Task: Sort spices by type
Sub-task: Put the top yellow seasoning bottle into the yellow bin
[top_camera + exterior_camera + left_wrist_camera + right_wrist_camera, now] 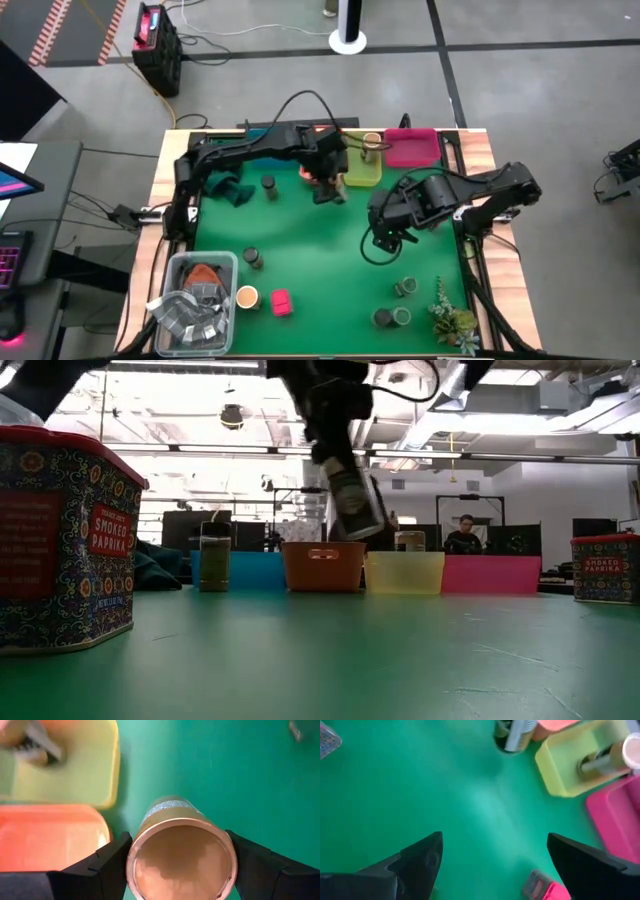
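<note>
I have the left gripper (177, 865) clamped on a tan-topped jar (181, 852) beside the yellow tray (75, 775); the right gripper (492, 862) hangs spread wide, holding nothing.

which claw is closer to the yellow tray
Left. The left claw, shut on a tan-topped jar, hangs right at the yellow tray's front edge. The right claw, open and empty, sits farther out over the green mat.

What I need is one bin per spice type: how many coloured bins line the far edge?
4, in a row: blue bin, orange bin, yellow bin, pink bin. From above, the left arm hides most of the blue and orange ones.
</note>
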